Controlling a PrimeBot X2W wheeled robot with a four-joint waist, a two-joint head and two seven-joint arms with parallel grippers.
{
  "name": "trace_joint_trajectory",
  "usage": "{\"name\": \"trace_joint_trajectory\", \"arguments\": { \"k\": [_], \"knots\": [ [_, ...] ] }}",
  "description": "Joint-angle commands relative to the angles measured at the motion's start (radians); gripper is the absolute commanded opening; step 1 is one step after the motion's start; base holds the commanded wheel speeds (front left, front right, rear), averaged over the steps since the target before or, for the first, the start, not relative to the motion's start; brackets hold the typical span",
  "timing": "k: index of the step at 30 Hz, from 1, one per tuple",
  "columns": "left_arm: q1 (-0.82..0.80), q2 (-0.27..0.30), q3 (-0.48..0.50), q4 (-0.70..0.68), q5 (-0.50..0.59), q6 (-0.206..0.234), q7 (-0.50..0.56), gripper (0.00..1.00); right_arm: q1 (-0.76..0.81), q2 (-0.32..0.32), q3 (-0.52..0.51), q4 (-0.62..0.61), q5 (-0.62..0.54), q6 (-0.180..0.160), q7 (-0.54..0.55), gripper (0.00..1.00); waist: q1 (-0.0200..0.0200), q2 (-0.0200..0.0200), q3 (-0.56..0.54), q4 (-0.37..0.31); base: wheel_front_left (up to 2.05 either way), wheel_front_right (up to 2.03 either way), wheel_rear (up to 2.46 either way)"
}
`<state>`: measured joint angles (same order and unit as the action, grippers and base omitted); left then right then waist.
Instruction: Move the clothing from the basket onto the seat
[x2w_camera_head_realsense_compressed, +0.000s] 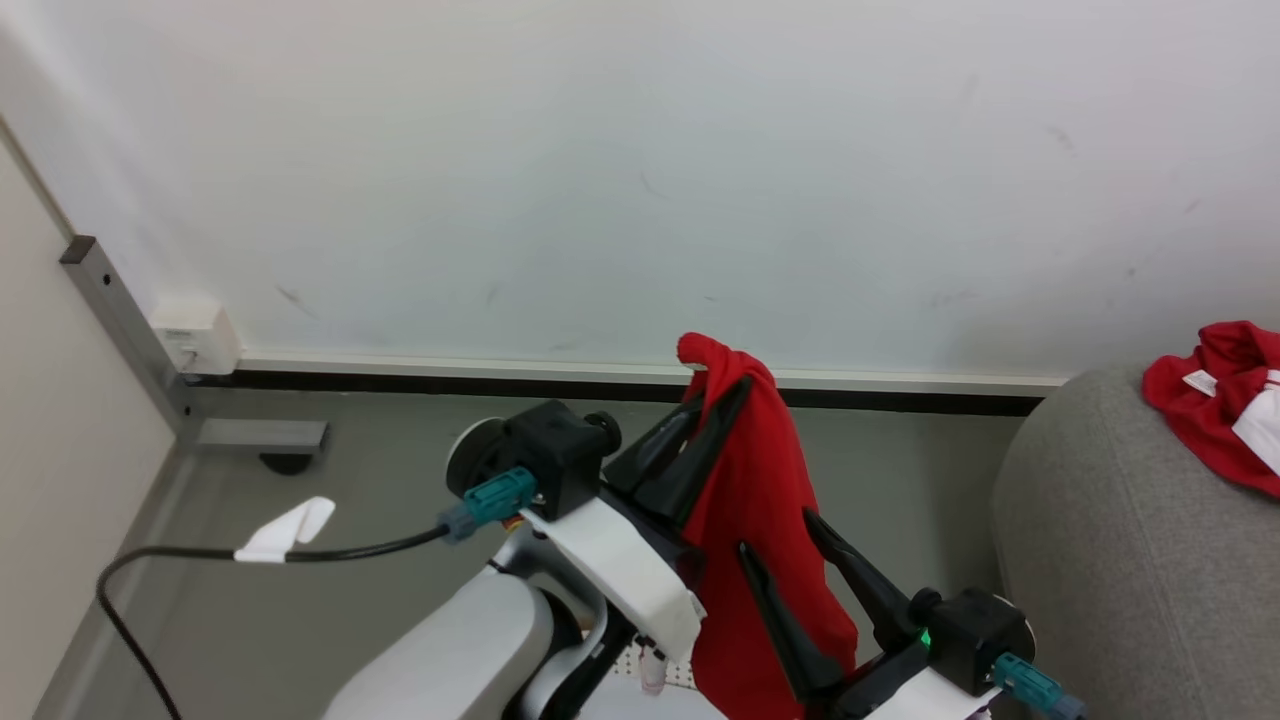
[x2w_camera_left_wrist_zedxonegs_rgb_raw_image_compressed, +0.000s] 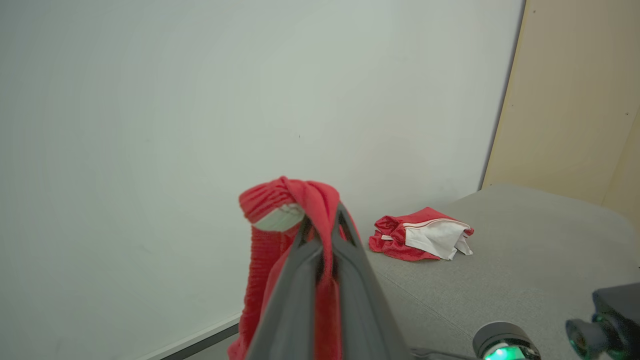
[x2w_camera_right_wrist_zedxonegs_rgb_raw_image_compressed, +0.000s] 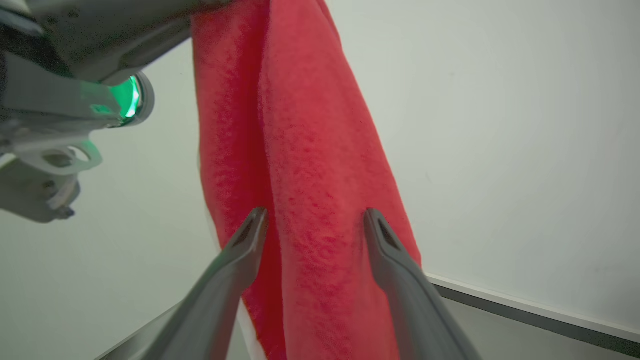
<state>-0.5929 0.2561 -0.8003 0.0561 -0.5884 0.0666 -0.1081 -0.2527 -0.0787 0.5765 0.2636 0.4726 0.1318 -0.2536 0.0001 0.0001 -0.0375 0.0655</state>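
Left pincer (x2w_camera_left_wrist_zedxonegs_rgb_raw_image_compressed: 322, 225) clamps red garment (x2w_camera_head_realsense_compressed: 760, 500) at top fold; right pincer (x2w_camera_right_wrist_zedxonegs_rgb_raw_image_compressed: 315, 215) spread wide astride the drape. Limp, light: pinch bunched folds.

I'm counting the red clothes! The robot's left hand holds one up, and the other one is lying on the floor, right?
Not quite. The other red piece lies on the grey seat, not on the floor; the left wrist view shows it. The left hand does hold one red garment up.
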Motion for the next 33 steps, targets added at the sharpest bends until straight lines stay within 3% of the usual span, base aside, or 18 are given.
{"name": "trace_joint_trajectory", "arguments": {
  "k": [1,16,17,18,19,20,33],
  "knots": [
    [0.003,-0.002,-0.005,-0.003,-0.004,-0.003,-0.003,0.0,-0.012,0.003,-0.002,0.014,0.001,-0.002,-0.001,1.0,-0.0001,-0.0001,-0.006,0.017,0.0,0.0,0.0],
    [0.014,-0.021,-0.067,-0.047,0.003,-0.008,0.036,0.0,-0.077,0.025,0.017,0.297,0.059,-0.002,-0.004,1.0,-0.0001,-0.0001,-0.037,0.115,0.0,0.0,0.0],
    [0.015,-0.021,-0.068,-0.049,0.003,-0.007,0.038,0.0,-0.082,0.025,0.02,0.308,0.062,-0.002,-0.006,0.94,-0.0001,-0.0001,-0.038,0.118,0.0,0.0,0.0],
    [0.015,-0.02,-0.069,-0.05,0.002,-0.008,0.039,0.0,-0.087,0.025,0.023,0.316,0.067,-0.002,-0.008,0.45,-0.0001,-0.0001,-0.039,0.122,0.0,0.0,0.0],
    [0.016,-0.019,-0.068,-0.05,0.001,-0.006,0.04,0.0,-0.093,0.026,0.025,0.321,0.072,-0.002,-0.01,0.04,-0.0001,-0.0001,-0.04,0.124,0.0,0.0,0.0],
    [0.017,-0.017,-0.067,-0.051,0.0,-0.006,0.041,0.0,-0.097,0.027,0.028,0.326,0.076,-0.002,-0.01,0.0,-0.0001,-0.0001,-0.04,0.125,0.0,0.0,0.0],
    [0.023,0.0,-0.065,-0.043,-0.008,0.006,0.036,0.0,-0.103,0.028,0.024,0.306,0.092,-0.002,-0.012,0.0,-0.0001,-0.0001,-0.03,0.117,0.0,0.0,0.0]
  ]
}}
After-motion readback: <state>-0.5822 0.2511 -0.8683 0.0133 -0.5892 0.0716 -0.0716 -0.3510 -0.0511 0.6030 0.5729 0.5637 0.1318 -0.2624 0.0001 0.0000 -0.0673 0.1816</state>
